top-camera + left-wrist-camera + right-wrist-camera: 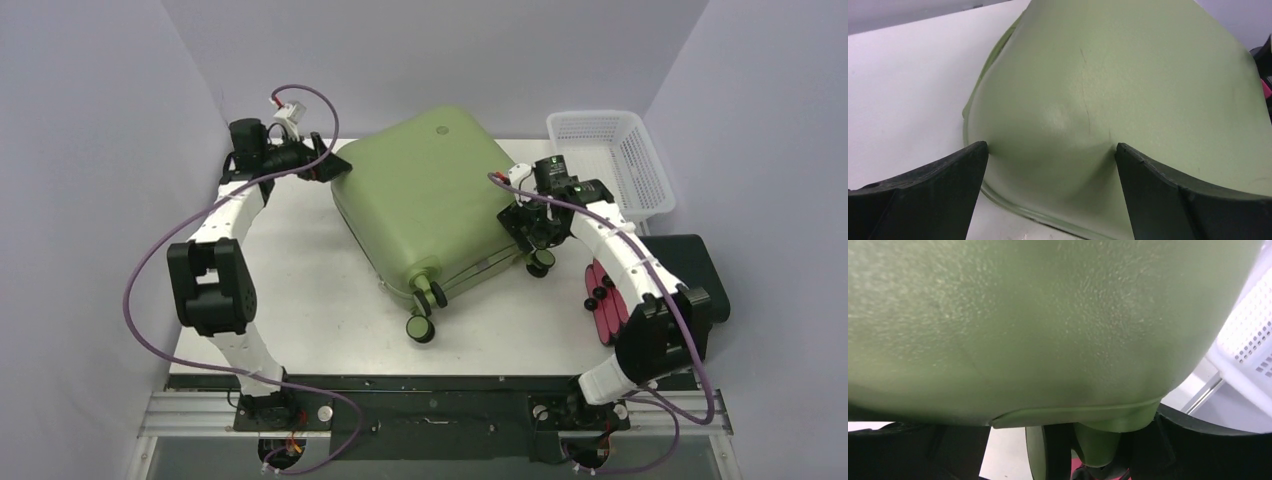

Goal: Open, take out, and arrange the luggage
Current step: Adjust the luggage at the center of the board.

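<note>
Luggage: the luggage (425,195), olive-green, lies flat and shut at the middle of the table (300,290), turned at an angle; its inside is hidden.
Wheels: two green-and-black wheels (425,310) at its near end point toward the arm bases.
Basket: a white mesh basket (600,118) stands at the far right corner, just beside the luggage.
Left claw: the left gripper (322,160) is spread wide at the luggage's far left corner, its fingers (948,185) straddling the rounded shell, tips at the surface.
Right claw: the right gripper (522,222) stands spread around the luggage's right lower edge, near a wheel (1048,455); whether it presses on the shell I cannot tell.
Nearby: a black case (690,260) with a pink-red side lies under the right arm.
</note>
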`<act>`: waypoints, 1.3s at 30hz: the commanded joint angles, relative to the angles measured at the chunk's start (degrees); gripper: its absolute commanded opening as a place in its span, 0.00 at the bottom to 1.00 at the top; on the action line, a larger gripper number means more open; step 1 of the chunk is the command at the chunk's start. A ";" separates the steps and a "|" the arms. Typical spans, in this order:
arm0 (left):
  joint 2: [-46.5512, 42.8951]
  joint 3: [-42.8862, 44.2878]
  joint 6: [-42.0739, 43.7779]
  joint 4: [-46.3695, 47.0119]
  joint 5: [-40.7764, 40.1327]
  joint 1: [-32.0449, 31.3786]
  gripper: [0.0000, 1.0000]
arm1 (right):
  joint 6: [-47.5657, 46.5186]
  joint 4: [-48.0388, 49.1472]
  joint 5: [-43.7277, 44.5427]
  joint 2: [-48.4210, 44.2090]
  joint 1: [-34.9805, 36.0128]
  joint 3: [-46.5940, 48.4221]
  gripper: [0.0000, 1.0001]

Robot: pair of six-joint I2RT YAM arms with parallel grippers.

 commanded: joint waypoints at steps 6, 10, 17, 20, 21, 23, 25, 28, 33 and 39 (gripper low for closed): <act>-8.18 -11.99 4.63 -5.36 3.81 4.11 0.96 | -3.93 13.51 -13.33 10.76 2.66 10.47 0.84; -10.16 -14.71 4.81 -6.24 4.63 6.20 0.96 | -5.80 12.69 -15.98 14.49 3.32 16.16 0.85; -16.18 -16.96 1.62 -2.28 -2.22 9.33 0.96 | -6.51 11.28 -13.71 19.19 4.61 23.45 0.86; -17.14 -13.75 -1.81 1.75 -8.60 9.96 0.96 | -5.41 13.88 -9.95 15.74 4.33 20.05 0.88; -16.83 -12.83 -2.75 3.50 -11.01 9.98 0.96 | -5.35 14.28 -8.55 14.82 4.25 18.02 0.89; -15.07 -10.02 -6.24 7.71 -12.90 10.00 0.96 | -5.24 14.47 -7.11 11.93 4.10 15.39 0.90; -10.53 -6.00 -9.90 10.42 -13.49 9.78 0.96 | -4.92 13.13 -5.87 9.06 4.08 13.46 0.90; -4.23 3.28 -13.49 10.85 -13.44 8.67 0.96 | -3.75 11.14 -4.22 3.98 4.14 11.40 0.90; 6.43 14.59 -14.09 7.98 -15.97 5.51 0.96 | -2.63 7.59 -2.45 -3.80 4.48 7.65 0.91; 13.76 19.38 -14.20 6.36 -14.67 2.32 0.96 | -4.00 3.72 -4.00 -12.72 7.98 3.19 0.91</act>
